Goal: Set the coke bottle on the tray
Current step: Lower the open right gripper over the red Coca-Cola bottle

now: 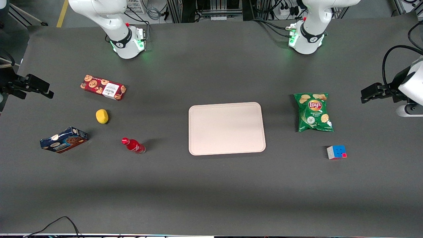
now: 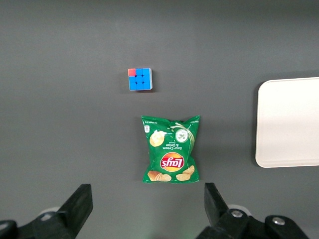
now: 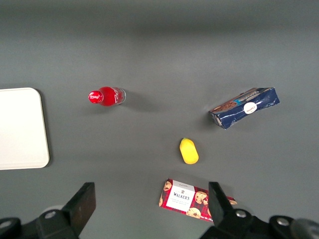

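Nothing is gripped yet: your gripper point(image 3: 149, 206) hangs open and empty above the cookie box point(image 3: 194, 200). You're at the reach step, so move it over the upright coke bottle point(image 1: 133, 145), which stands near the tray point(image 1: 226, 128), and descend.

White, rounded arm point(image 1: 109, 19) casings with black joint bands; green lights glow at the base; black cables trail from it; the tool point(image 3: 149, 211) is black, with two broad flat fingers point(image 3: 82, 206) and silver screws in its mount.

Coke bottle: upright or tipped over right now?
Upright. The coke bottle stands on the table with its red cap on top, beside the tray, not on it. The gripper hangs open above the cookie box.
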`<state>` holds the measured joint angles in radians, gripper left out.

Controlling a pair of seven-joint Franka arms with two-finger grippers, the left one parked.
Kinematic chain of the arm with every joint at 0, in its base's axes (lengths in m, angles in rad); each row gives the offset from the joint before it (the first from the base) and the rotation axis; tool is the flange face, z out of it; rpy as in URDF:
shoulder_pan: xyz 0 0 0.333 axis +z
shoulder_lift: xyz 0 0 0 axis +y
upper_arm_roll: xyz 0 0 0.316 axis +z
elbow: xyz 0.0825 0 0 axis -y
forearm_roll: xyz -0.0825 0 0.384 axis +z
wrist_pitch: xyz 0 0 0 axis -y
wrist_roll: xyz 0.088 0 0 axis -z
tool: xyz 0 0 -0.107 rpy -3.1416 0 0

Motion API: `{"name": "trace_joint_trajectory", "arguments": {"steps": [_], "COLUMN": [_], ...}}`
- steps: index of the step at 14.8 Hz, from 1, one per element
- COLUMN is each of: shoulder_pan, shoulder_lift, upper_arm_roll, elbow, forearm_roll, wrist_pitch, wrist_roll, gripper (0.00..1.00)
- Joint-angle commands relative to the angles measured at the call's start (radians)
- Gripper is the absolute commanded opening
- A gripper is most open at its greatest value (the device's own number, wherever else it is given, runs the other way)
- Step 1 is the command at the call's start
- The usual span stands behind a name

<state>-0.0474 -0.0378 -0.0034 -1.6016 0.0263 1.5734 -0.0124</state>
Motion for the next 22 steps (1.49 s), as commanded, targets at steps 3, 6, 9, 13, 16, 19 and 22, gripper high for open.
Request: {"name": "trace_joint_trajectory", "arguments": {"steps": [3, 6, 9, 13, 16, 19, 22], "shoulder_pan": [0.012, 0.040, 0.055, 0.061, 0.067, 0.080, 0.092], "shoulder_lift": [0.024, 0.027, 0.068, 0.194, 0.275, 0.372, 0.429], "upper_arm_roll": [0.002, 0.005, 0.042, 0.097, 0.134, 0.149, 0.166], "elbow": [0.035, 0.026, 0.026, 0.003, -0.060, -0.061, -0.078], "forearm_roll": [-0.020, -0.019, -0.023, -0.023, -0.084, -0.101, -0.132], "wrist_pitch": [-0.023, -0.023, -0.004, 0.144, 0.313, 0.397, 0.451], "wrist_roll": [-0.009, -0.009, 0.043, 0.069, 0.071, 0.129, 0.170], "gripper": [1.00, 1.00, 1.00, 1.00, 1.00, 1.00, 1.00]}}
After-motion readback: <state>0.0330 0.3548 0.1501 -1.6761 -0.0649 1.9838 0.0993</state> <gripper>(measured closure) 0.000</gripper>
